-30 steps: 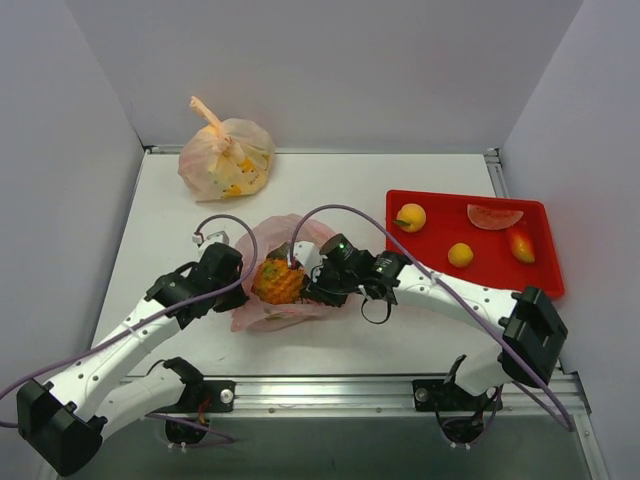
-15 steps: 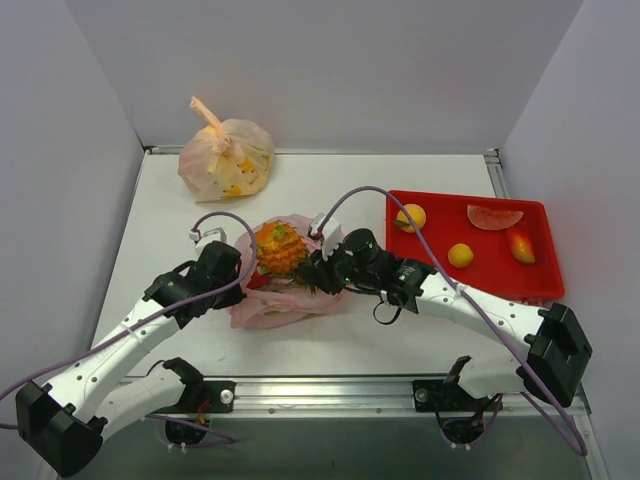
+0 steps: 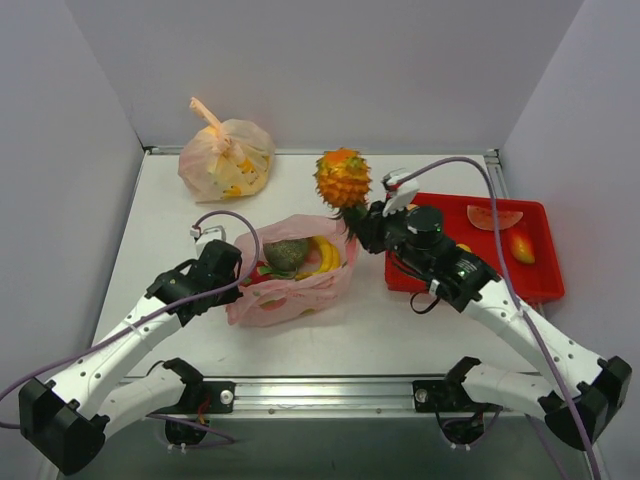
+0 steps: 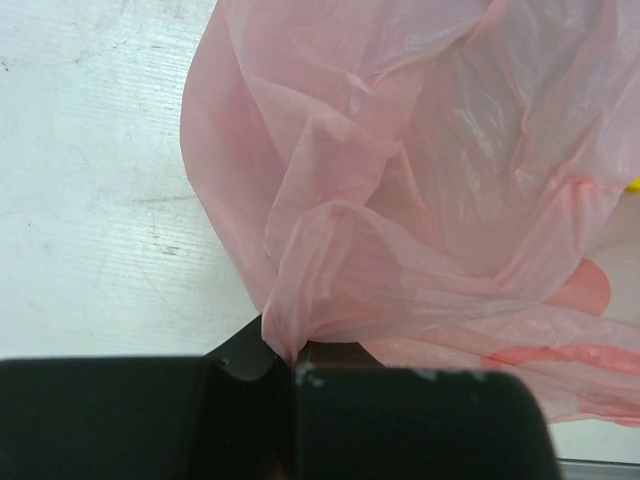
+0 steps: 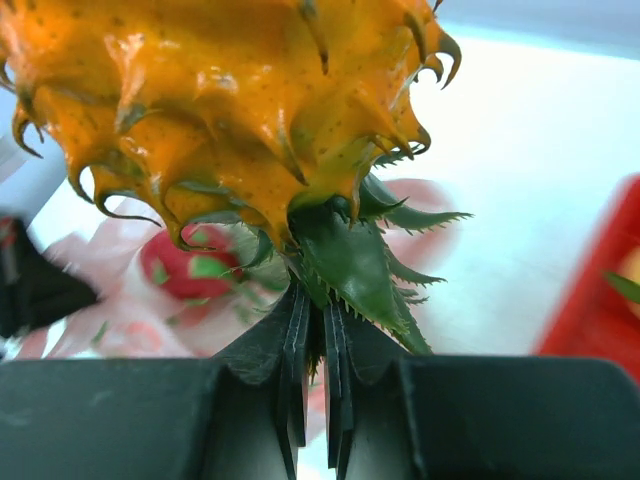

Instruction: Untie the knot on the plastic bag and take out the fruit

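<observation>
The pink plastic bag [image 3: 290, 285] lies open mid-table; no knot shows on it. Inside it I see a green melon [image 3: 288, 253], a yellow banana bunch [image 3: 326, 254] and a pink-red dragon fruit [image 3: 262, 277]. My left gripper [image 3: 236, 270] is shut on the bag's left edge; in the left wrist view a pinched fold of the bag [image 4: 400, 200] runs into the closed gripper [image 4: 292, 362]. My right gripper [image 3: 356, 222] is shut on the green leaves of the spiky orange pineapple [image 3: 342, 177] and holds it in the air between bag and tray. In the right wrist view the pineapple [image 5: 230, 110] fills the top above the gripper [image 5: 312, 330].
A red tray [image 3: 540, 280] at the right holds round oranges [image 3: 460, 254], a watermelon slice [image 3: 494, 217] and another small fruit. A paler orange bag [image 3: 226, 158], still tied, stands at the back left. Grey walls close the table on three sides.
My right gripper has lifted the pineapple out of the pink bag and carried it up and to the right. The melon and bananas in the bag now show. The left gripper has held still.
</observation>
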Available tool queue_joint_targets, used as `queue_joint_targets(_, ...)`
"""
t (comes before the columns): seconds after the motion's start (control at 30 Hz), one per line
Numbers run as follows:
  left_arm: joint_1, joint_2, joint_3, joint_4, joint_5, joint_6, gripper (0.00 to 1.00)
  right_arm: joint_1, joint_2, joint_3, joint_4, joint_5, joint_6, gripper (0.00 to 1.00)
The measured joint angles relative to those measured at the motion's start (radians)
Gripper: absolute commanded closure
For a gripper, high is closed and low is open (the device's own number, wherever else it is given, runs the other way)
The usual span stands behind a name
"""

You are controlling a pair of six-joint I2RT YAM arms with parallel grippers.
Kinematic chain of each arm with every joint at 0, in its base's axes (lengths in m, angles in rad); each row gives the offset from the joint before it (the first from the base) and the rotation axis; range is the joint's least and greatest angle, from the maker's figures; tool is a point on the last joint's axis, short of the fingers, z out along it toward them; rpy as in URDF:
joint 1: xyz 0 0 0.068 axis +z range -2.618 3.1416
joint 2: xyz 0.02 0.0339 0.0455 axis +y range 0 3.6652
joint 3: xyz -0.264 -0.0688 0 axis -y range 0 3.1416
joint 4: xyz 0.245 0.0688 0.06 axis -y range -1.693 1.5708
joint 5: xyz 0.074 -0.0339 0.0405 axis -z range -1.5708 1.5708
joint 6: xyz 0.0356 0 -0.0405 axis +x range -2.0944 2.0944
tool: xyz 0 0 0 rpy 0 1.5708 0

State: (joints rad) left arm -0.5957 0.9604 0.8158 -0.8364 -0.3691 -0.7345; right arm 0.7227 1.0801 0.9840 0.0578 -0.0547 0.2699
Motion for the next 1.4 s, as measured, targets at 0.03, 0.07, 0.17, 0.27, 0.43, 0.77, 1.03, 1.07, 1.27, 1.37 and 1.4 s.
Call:
queue_joint_targets(0.03,0.0,0.0,0.0,0.002,0.003,0.004,1.0,-0.032,-0.031,-0.01,-0.009,0.019,0.013,1.0)
queue_joint_targets(0.07,0.0,-0.001,0.0,0.004,0.008,0.007,1.0,-0.061,-0.061,-0.019,-0.02,0.042,0.023,1.0)
queue_joint_targets(0.17,0.0,-0.005,0.0,0.01,0.021,0.015,1.0,-0.159,-0.129,-0.04,-0.069,0.13,0.066,1.0)
queue_joint_targets(0.27,0.0,-0.021,-0.004,0.013,0.041,0.021,1.0,-0.274,-0.158,-0.071,-0.123,0.196,0.142,1.0)
queue_joint_targets(0.43,0.0,-0.05,-0.022,0.016,0.068,0.025,1.0,-0.43,-0.154,-0.144,-0.205,0.261,0.312,1.0)
queue_joint_targets(0.77,0.0,-0.08,-0.026,0.016,0.105,0.026,1.0,-0.617,0.061,-0.153,-0.241,0.319,0.622,0.93)
queue_joint_targets(1.03,0.0,-0.096,-0.029,0.016,0.114,0.025,1.0,-0.71,0.24,-0.111,-0.238,0.245,0.709,0.1)
queue_joint_targets(1.07,0.0,-0.097,-0.031,0.016,0.115,0.025,1.0,-0.706,0.236,-0.103,-0.237,0.233,0.698,0.07)
queue_joint_targets(1.27,0.0,-0.097,-0.034,0.016,0.116,0.024,1.0,-0.621,0.142,-0.064,-0.243,0.167,0.566,0.04)
queue_joint_targets(1.37,0.0,-0.097,-0.035,0.016,0.116,0.021,1.0,-0.494,0.073,-0.034,-0.248,0.09,0.454,0.08)
queue_joint_targets(1.4,0.0,-0.097,-0.036,0.016,0.116,0.02,1.0,-0.445,0.057,-0.019,-0.248,0.065,0.421,0.09)
